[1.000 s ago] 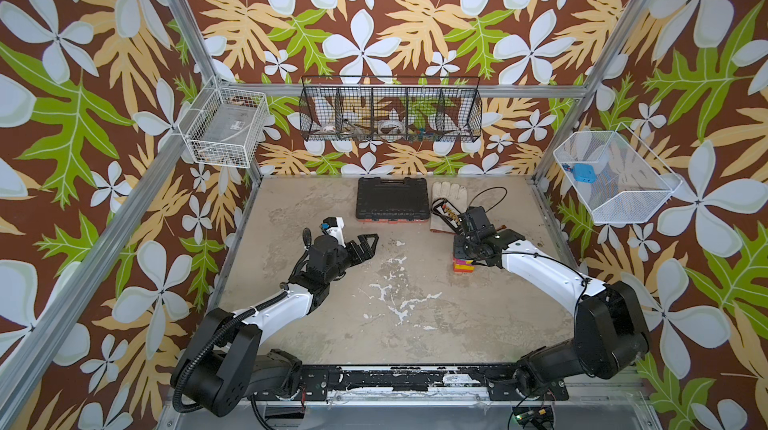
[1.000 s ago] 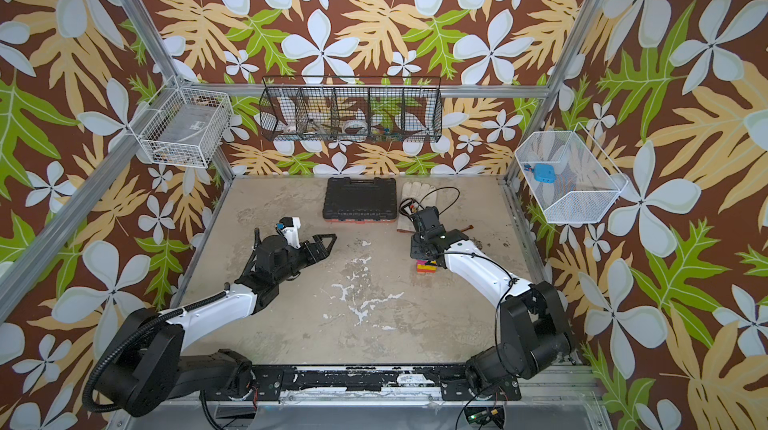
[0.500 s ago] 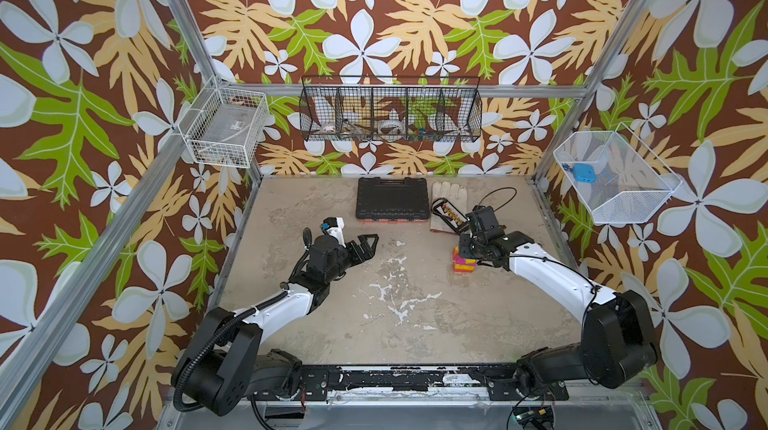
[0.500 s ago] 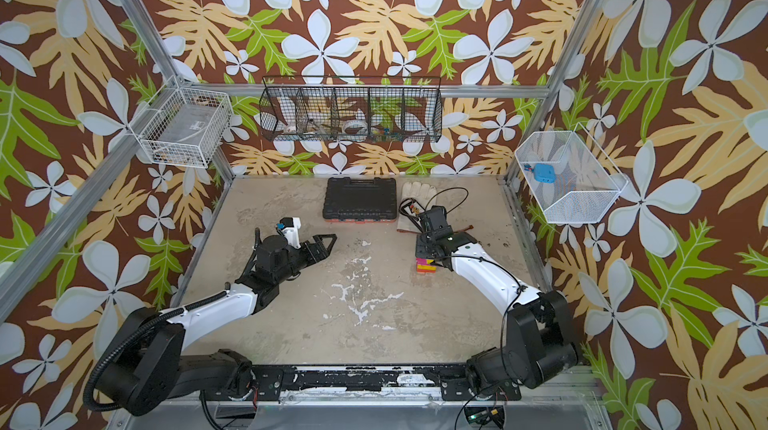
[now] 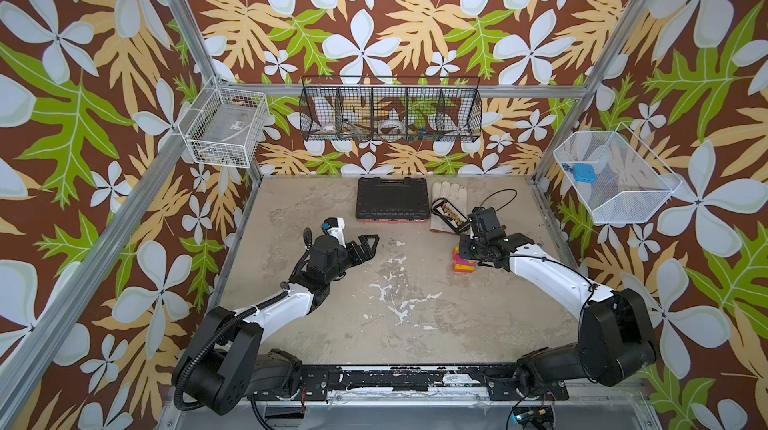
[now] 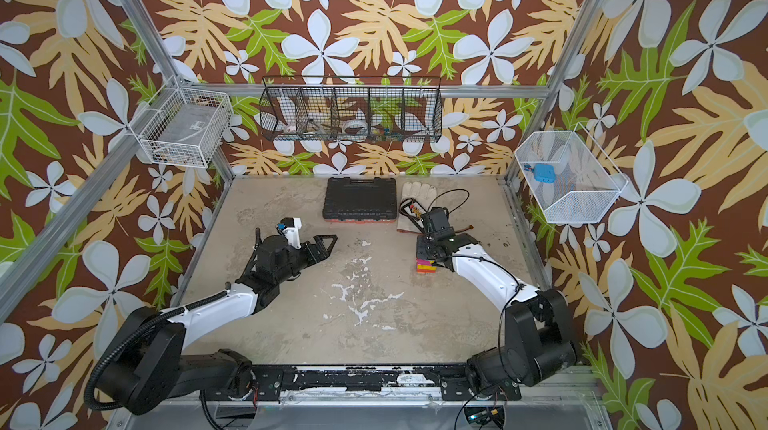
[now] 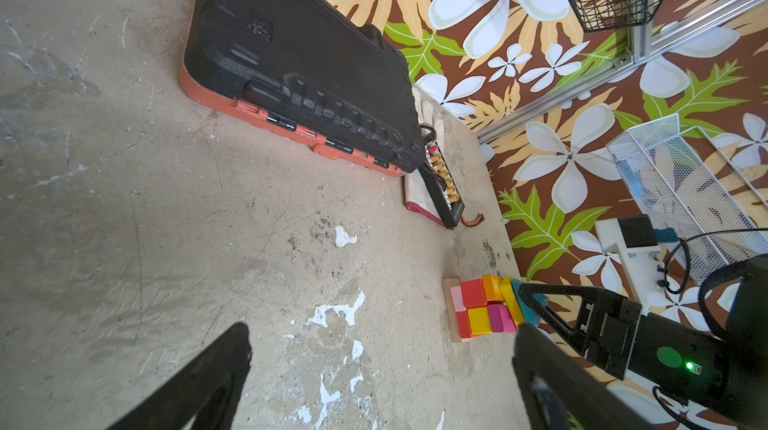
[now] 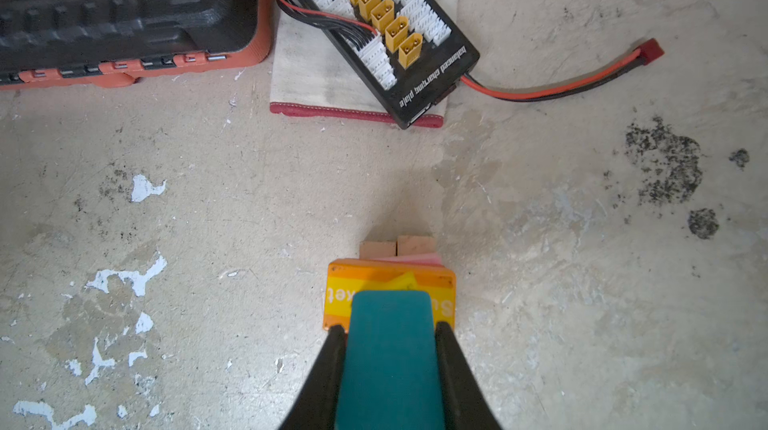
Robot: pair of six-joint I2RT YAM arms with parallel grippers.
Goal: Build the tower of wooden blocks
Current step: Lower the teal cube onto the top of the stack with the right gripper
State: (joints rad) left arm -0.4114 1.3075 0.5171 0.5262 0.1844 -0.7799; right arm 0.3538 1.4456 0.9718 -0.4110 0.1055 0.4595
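Notes taken standing beside the rig.

The tower (image 5: pixel 463 264) of painted wood blocks stands on the right part of the worn beige counter (image 5: pixel 395 303). It is just in front of the white canvas work glove (image 5: pixel 446 191) and the black charging board with yellow connectors (image 8: pixel 399 41) that lies on the glove. The black plastic tool case with an orange-red underside (image 5: pixel 392 199) sits at the back centre, beside the glove and well apart from the stack.

Stack make-up: two plain tan planks (image 8: pixel 397 247) lie side by side at the base. The left wrist view shows red, pink, yellow, magenta and orange bricks packed in tight layers above them. In the right wrist view an orange block with printed lettering (image 8: pixel 390 278) and a yellow piece show directly beneath the top piece.

Right side: the right end effector (image 8: pixel 390 328) is clamped on the rounded teal block (image 8: pixel 390 357), one finger pressed to each long side, directly over the tower. The teal block appears to rest on the stack, but from these angles I cannot be sure it is fully seated.

Left side: the left end effector (image 5: pixel 370 247) has its jaws spread wide with nothing between them. It is held over bare counter left of centre, pointing toward the tower and well apart from it.

A red-and-black cable (image 8: pixel 561 87) runs from the charging board across the counter, not touching the blocks.
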